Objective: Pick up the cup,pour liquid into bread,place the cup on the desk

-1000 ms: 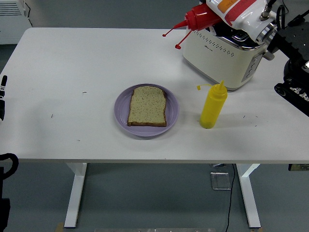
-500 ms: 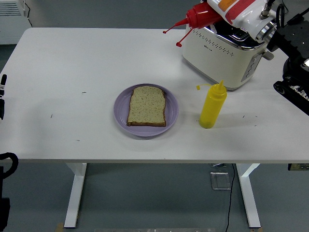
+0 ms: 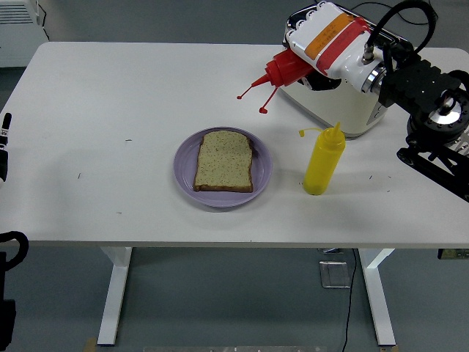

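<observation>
The right hand point(image 3: 330, 44) grips a glossy red squeeze bottle point(image 3: 282, 68) above the counter point(image 3: 110, 95), its long axis tilted, the conical nozzle aiming toward 8 o'clock. Speckled square bread point(image 3: 223, 160) lies on a round lilac plate point(image 3: 260, 172) at its centre. A smooth yellow bottle point(image 3: 323, 160) stands at the plate's 3 o'clock.

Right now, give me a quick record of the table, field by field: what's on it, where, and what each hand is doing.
surface: white table
centre: slice of bread lying flat on a purple plate
right of plate: yellow squeeze bottle, upright, cap hanging off the tip
far right: cream toaster
right hand: holds a red squeeze bottle tilted, nozzle pointing down-left toward the plate, not yet over the bread
left hand: resting at the left edge, holding nothing
liquid on bread: none visible
</observation>
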Controlling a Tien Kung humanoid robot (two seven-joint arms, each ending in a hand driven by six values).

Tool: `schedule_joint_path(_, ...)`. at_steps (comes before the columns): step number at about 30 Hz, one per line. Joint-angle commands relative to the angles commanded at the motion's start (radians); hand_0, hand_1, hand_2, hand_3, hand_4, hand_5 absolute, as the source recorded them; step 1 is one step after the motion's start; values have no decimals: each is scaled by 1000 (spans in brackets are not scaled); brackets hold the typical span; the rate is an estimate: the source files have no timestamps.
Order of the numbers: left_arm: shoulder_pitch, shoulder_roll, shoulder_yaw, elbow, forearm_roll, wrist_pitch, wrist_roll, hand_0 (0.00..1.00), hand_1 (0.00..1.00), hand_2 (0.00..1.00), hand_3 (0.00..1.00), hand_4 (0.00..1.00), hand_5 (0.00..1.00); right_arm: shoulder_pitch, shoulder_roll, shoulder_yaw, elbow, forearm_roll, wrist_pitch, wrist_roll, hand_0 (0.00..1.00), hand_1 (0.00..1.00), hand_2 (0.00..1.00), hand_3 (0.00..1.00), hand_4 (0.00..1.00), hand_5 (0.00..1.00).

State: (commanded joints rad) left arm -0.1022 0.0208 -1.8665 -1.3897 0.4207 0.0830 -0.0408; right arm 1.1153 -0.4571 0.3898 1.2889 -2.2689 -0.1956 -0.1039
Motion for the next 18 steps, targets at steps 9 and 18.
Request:
schedule_joint_path(9, 3, 0, 1, -1, 1, 0, 0, 785, 736, 736, 693, 510, 998, -55, -24, 193, 20, 13, -55, 8, 92, 56, 217, 287, 659, 199)
schedule_joint_path(18, 5, -1, 5, 0, 1, 0, 0, 785, 736, 736, 693, 507, 998, -202, -11, 430, 52, 326, -190, 84, 92, 57, 217, 289, 662, 200)
